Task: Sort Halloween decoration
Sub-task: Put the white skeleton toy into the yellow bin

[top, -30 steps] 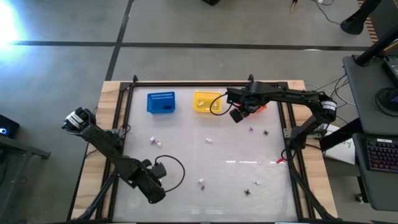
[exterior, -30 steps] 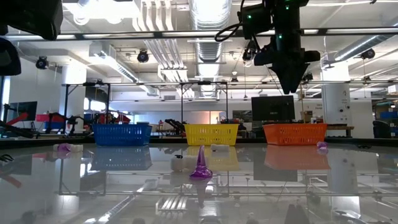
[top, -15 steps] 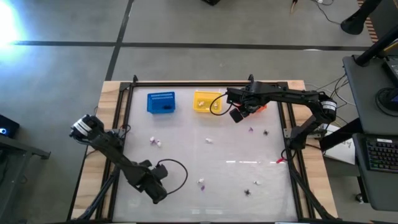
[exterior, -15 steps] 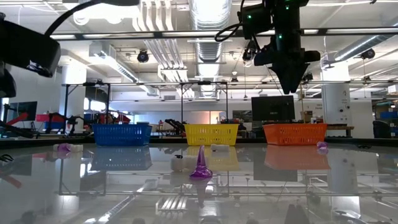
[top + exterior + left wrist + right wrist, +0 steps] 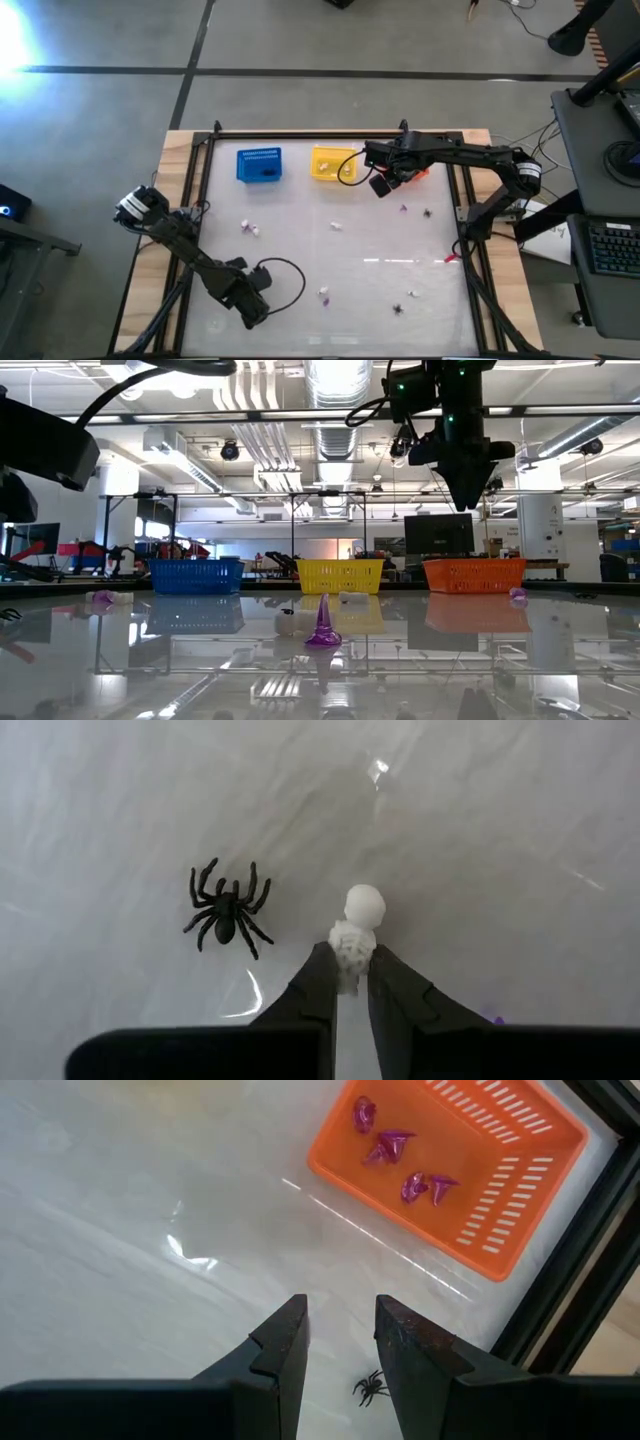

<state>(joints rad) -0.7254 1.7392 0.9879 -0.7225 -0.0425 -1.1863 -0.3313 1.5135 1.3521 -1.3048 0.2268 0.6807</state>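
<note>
White and bony, the tiny plastic skeleton figure [image 5: 352, 936] sat pinched between the left gripper [image 5: 348, 982] fingers at the table's near-left area, a black plastic spider [image 5: 227, 912] just beside it. Only the left wrist view caught that clamp. Over by the orange mesh basket [image 5: 505, 1178], holding purple trinkets [image 5: 400, 1155], the right gripper [image 5: 341, 1332] hovered, fingers apart, empty. Blue [image 5: 259, 166] and yellow [image 5: 328, 162] mesh baskets stood alongside.
</note>
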